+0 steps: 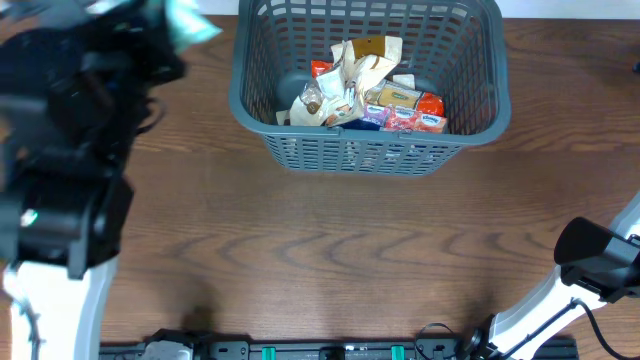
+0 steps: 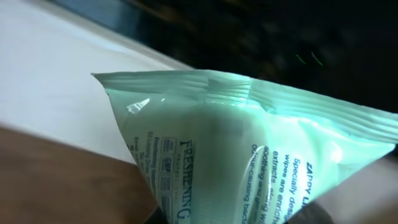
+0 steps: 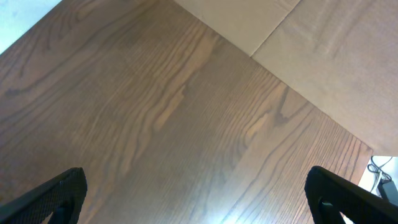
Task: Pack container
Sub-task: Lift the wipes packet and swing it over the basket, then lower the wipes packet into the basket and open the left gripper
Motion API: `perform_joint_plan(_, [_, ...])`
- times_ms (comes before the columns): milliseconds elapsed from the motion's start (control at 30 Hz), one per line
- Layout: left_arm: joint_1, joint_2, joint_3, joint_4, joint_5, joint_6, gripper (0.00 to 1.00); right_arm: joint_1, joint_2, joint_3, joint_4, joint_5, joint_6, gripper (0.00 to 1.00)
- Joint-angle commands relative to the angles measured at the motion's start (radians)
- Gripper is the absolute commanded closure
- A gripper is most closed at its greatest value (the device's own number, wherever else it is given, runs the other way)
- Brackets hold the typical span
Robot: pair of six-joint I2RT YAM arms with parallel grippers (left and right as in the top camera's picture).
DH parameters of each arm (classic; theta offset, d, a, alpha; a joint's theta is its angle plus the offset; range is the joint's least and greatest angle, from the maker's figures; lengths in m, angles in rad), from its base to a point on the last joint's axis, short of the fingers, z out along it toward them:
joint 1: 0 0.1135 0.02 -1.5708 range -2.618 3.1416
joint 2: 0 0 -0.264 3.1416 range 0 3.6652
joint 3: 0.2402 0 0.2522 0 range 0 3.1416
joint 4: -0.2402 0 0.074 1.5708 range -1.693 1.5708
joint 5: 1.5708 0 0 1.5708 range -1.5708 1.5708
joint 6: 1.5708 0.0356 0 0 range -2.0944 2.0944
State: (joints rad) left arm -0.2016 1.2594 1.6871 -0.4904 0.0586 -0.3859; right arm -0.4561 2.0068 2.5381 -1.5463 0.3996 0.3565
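Note:
The dark grey-blue slotted basket (image 1: 370, 140) stands at the far middle of the table, holding several snack packs (image 1: 370, 95). My left gripper (image 1: 175, 25) is raised at the far left, shut on a pale green wipes pack (image 1: 190, 22), left of the basket. In the left wrist view the wipes pack (image 2: 249, 155) fills the lower middle of the frame and hides the fingers. My right gripper (image 3: 196, 199) is open and empty over bare wood; its arm (image 1: 600, 260) is at the right edge.
The left arm's dark body (image 1: 70, 140) covers the table's left side. The wooden tabletop (image 1: 330, 260) lies in front of the basket. Cardboard (image 3: 311, 43) lies beyond the table edge in the right wrist view.

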Motion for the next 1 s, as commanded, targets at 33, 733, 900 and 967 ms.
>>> perform_joint_plan(33, [-0.109, 0.117, 0.0, 0.0, 0.136, 0.182, 0.94, -0.002, 0.01, -0.004, 0.002, 0.01, 0.013, 0.01])
perform_joint_plan(733, [-0.253, 0.461, 0.006, 0.089, 0.045, 0.262, 0.94, -0.002, 0.01, -0.004, 0.002, 0.01, 0.013, 0.01])
perform_joint_plan(900, [-0.251, 0.533, 0.006, 0.089, 0.045, 0.262, 0.94, -0.002, 0.01, -0.004, 0.002, 0.01, 0.013, 0.01])
perform_joint_plan(967, [-0.245, 0.556, 0.006, 0.081, 0.045, 0.262, 0.94, -0.002, 0.01, -0.004, 0.002, 0.01, 0.013, 0.01])
